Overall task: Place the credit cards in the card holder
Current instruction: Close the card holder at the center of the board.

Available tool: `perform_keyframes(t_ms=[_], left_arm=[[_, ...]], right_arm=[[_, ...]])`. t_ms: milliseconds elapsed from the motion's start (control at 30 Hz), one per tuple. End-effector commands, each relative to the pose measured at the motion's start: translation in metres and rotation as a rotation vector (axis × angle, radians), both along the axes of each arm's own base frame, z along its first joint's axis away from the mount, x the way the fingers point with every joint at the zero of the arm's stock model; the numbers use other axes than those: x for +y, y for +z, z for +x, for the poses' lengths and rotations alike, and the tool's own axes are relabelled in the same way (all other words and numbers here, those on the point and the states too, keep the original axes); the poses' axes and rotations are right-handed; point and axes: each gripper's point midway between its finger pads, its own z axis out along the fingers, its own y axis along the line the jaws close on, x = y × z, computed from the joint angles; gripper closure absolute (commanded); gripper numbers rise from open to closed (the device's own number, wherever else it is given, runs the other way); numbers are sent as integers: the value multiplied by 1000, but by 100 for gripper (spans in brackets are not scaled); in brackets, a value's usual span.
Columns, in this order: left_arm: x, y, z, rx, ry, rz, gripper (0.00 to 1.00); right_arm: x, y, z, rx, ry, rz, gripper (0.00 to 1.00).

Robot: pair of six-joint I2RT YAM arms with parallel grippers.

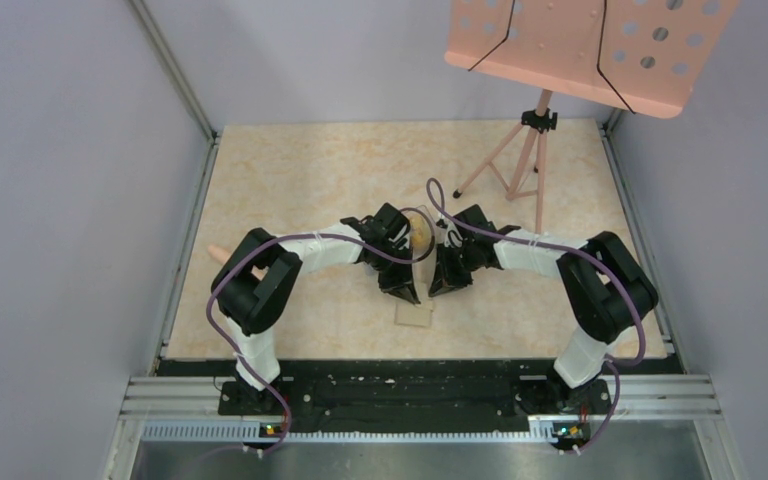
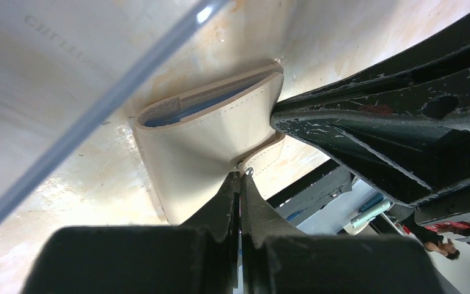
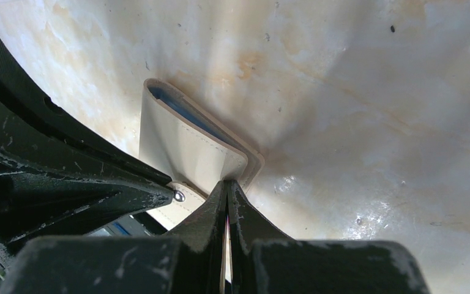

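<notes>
- Left end effector: jaws closed, pinching a tan flap of the card holder
- Right end effector: jaws closed, pinching another flap of the same holder, tips just beside the left pair
- Card holder: held between both arms near the middle of the counter, partly spread, light blue lining showing at its mouth
- Pink music stand: far right of the counter

Pocket contents of card holder hidden between its flaps. Flap edges vanish into pinched tips of left hand and right hand.
</notes>
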Motion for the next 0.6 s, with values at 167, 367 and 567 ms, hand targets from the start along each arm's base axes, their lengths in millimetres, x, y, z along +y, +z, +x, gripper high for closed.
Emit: perform_keyframes(t_ms=[167, 367, 567], left_arm=[[-1, 4, 10, -77, -28, 24, 100], [-13, 23, 21, -147, -41, -39, 100], [-11, 19, 21, -136, -46, -12, 100]], right_arm=[[4, -4, -6, 4, 28, 4, 100], [5, -3, -5, 4, 29, 5, 100], [5, -2, -6, 3, 32, 3, 100]])
